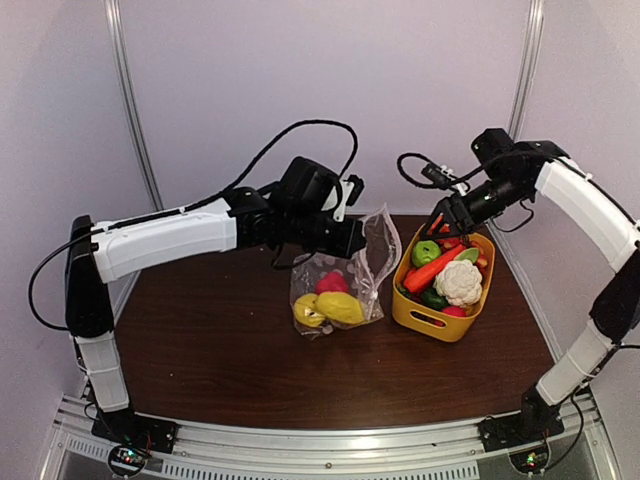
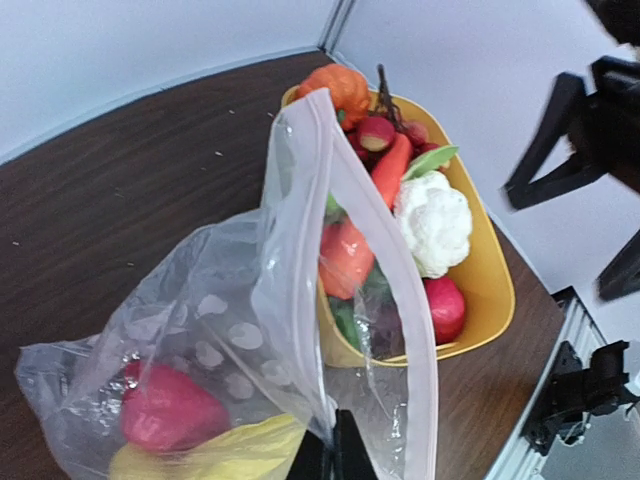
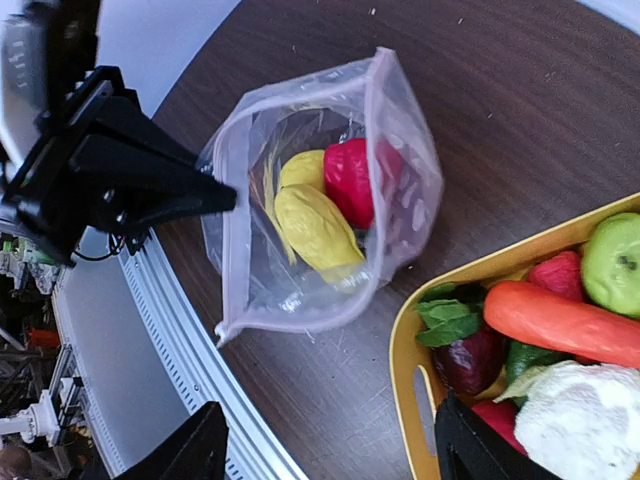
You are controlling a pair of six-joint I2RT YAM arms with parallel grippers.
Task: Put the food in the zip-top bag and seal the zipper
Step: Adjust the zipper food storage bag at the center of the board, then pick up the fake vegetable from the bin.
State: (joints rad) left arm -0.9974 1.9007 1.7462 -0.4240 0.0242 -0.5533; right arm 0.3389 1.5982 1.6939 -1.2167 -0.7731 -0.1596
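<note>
The clear zip-top bag (image 1: 375, 250) stands on the table with its mouth open. It holds a red pepper (image 1: 332, 283) and two yellow pieces of food. My left gripper (image 1: 352, 236) is shut on the bag's rim by the zipper strip (image 2: 300, 200) and holds it up; its fingers (image 2: 345, 455) pinch the plastic. My right gripper (image 1: 440, 222) is open and empty, hovering over the far end of the yellow basket (image 1: 430, 320). The basket holds a cauliflower (image 1: 460, 283), a carrot (image 1: 432, 270), a green ball (image 1: 426, 252) and more food. The right wrist view shows the bag (image 3: 400, 220) and the basket (image 3: 410, 340).
The basket stands just right of the bag, nearly touching it. A small orange pumpkin (image 2: 340, 88) and dark red pieces lie at its far end. The table's front rail (image 3: 190, 330) runs well in front of the bag. Grey walls close the back and sides.
</note>
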